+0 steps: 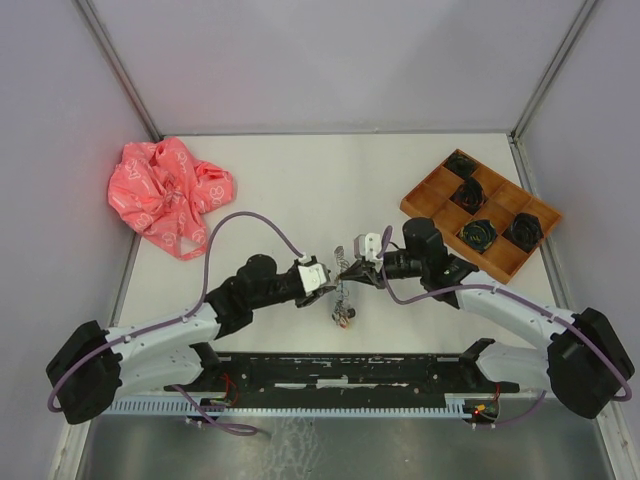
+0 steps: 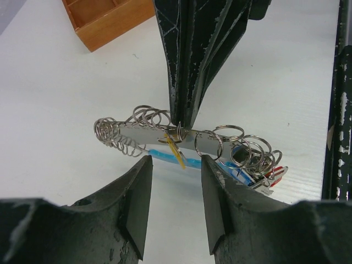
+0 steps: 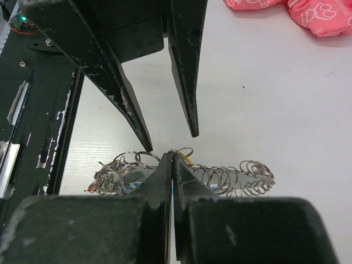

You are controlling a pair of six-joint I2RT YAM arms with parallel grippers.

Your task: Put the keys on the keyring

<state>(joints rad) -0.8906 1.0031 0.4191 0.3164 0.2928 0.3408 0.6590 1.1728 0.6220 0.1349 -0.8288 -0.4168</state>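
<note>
A bunch of silver keyrings (image 2: 165, 135) strung along a flat metal strip, with blue and yellow tags and red-edged keys (image 2: 269, 173) at one end, is at the table's middle (image 1: 345, 300). My right gripper (image 3: 172, 155) is shut, pinching one thin ring at the top of the bunch (image 3: 187, 151); in the left wrist view it comes down from above (image 2: 181, 124). My left gripper (image 2: 175, 165) is open just short of the bunch, with nothing between its fingers. From above, both grippers meet tip to tip, left (image 1: 328, 272) and right (image 1: 352, 266).
A wooden compartment tray (image 1: 418, 198) holding black round parts (image 1: 478, 234) stands at the back right. A crumpled pink plastic bag (image 1: 165, 195) lies at the back left. A black rail with cables (image 1: 340, 375) runs along the near edge.
</note>
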